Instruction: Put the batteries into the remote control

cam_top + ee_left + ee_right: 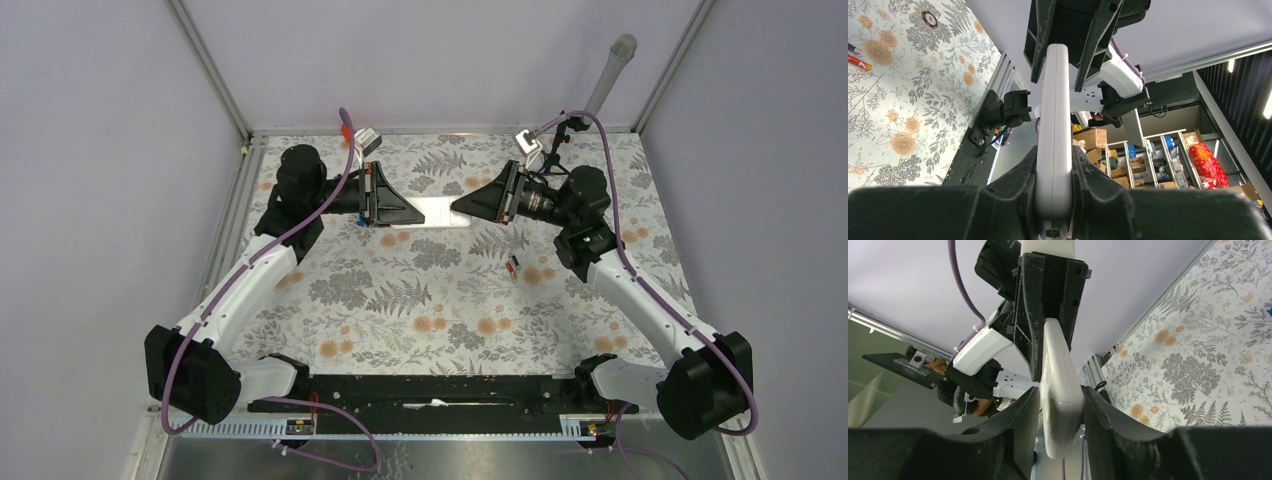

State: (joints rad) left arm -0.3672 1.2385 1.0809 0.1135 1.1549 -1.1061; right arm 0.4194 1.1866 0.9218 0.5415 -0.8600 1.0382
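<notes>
I read the left gripper (414,212) clamped on one end and the right gripper (462,207) closing around the other end of the slim white rectangular plastic remote control (438,213), held above the far middle of the floral-patterned table (400,310), with the small black-and-red cylindrical batteries (512,266) lying loose on the table nearby.

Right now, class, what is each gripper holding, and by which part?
Only the left gripper holds the remote control, by one end; the right gripper is still closing around the other.
</notes>
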